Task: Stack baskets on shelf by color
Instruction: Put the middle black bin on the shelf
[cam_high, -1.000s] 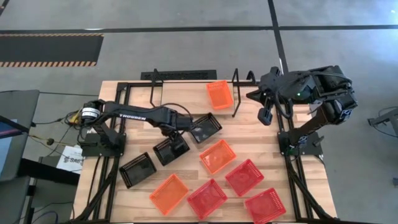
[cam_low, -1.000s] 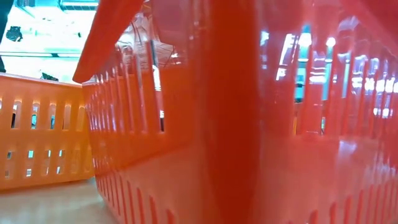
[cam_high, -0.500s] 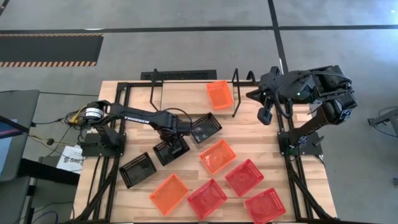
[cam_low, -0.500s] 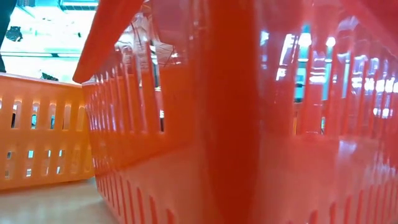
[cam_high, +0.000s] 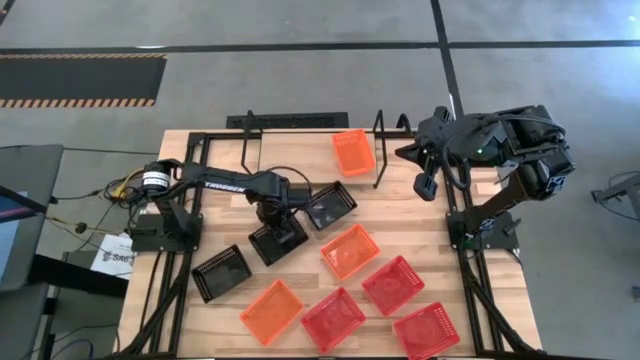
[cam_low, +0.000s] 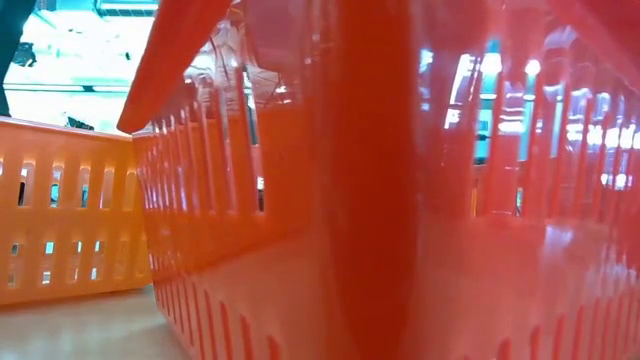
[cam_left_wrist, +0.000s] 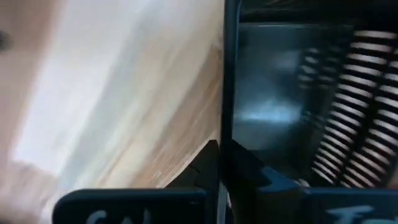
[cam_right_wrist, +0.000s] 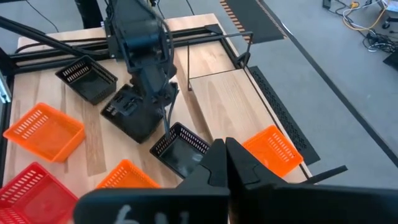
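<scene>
since a second ago the left gripper (cam_high: 279, 224) dropped onto the middle black basket (cam_high: 277, 240) at center-left and pinched its wall. shelf (cam_high: 300, 150) sits toward the top; right gripper (cam_high: 426, 186), shut and empty, waits upper right.

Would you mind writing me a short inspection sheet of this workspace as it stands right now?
Surface: wooden table, bare between items.
Job's things: one orange basket on the shelf; on the table, three black baskets, two orange baskets, three red baskets.
Clutter: nothing seen.
Grippers: left gripper shut on the rim of the middle black basket; right gripper shut, empty, raised at the shelf's right end.
Cables: wires beside the left arm's base.
Surroundings: grey floor, striped mat.
</scene>
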